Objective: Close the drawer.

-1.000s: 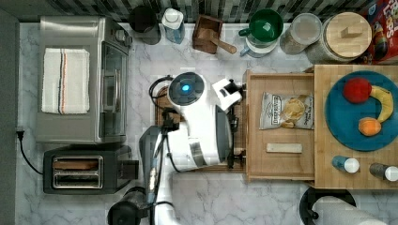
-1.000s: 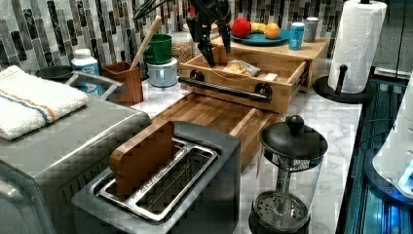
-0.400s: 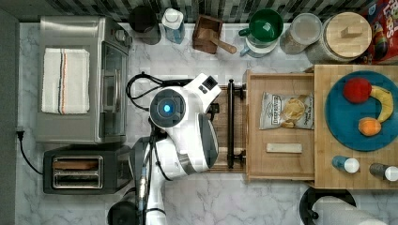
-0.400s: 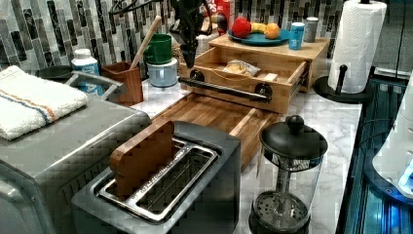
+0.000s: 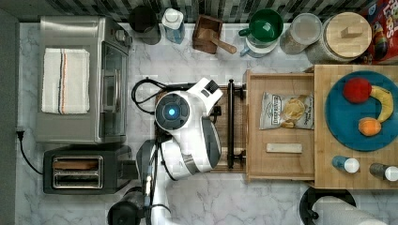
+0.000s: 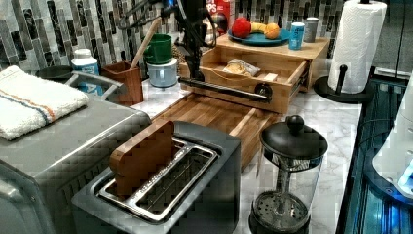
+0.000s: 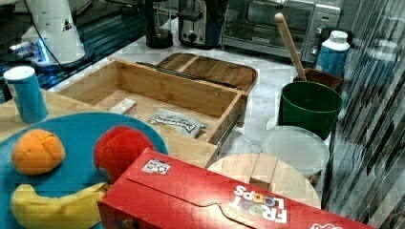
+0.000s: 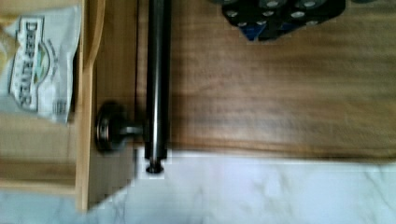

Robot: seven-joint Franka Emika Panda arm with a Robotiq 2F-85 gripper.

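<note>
Drawers like this one (image 5: 280, 78) are made of light wood, so it is judged to be stiff and hard, not soft, and not very heavy. Only a bag of chips (image 5: 286, 110) and a small pale bar (image 5: 284, 148) are kept inside it, so little weight is added. It is expected to slide straight in when pushed.

The drawer is seen pulled out from under the wooden block (image 5: 324, 164) with the blue plate (image 5: 339, 123), toward the top view's left. Its front hangs over the brown cutting board (image 6: 214, 113) on the worktop (image 5: 187, 201).

The best spot to push is thought to be the long black handle (image 5: 230, 123) or the flat wooden front just behind it. No grabbing is needed; a push near the middle is judged best, so the drawer is not twisted and jammed. The smooth round bar could be slipped off if it is pushed from too high.

In the left view, the gripper (image 6: 196, 74) is seen low, at the far end of the handle, very close to it. The jaws are pressed together.

Compared with a second ago, the arm has been moved toward the top view's left, off the drawer front and over the board, and the gripper has been brought down. The whole handle can now be seen from the top. The drawer itself has not been moved and is as far open as before
</note>
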